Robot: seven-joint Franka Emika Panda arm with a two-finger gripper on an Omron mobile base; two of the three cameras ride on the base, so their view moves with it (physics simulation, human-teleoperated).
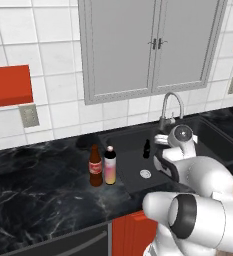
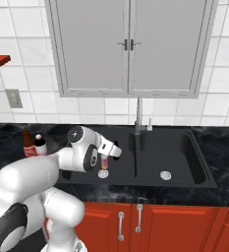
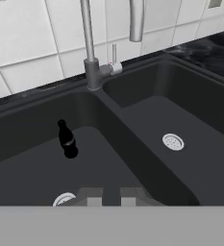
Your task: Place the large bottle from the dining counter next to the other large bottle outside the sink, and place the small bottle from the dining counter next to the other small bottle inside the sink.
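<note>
Large pair done: two large bottles [image 1: 102, 166] stand side by side on the table [image 1: 38, 190] left of the sink [image 3: 147, 120]; pincer [image 2: 106, 160] carries a small pinkish bottle [image 2: 104, 161] over the left basin, closed on it apparently, heading for the small dark bottle [image 3: 67, 140].

No words or numbers can be read here. The brown bottle [image 1: 95, 167] on the counter has a red label, but its marks are too small and blurry to read. The pink bottle [image 1: 110, 166] beside it shows no letters.
</note>
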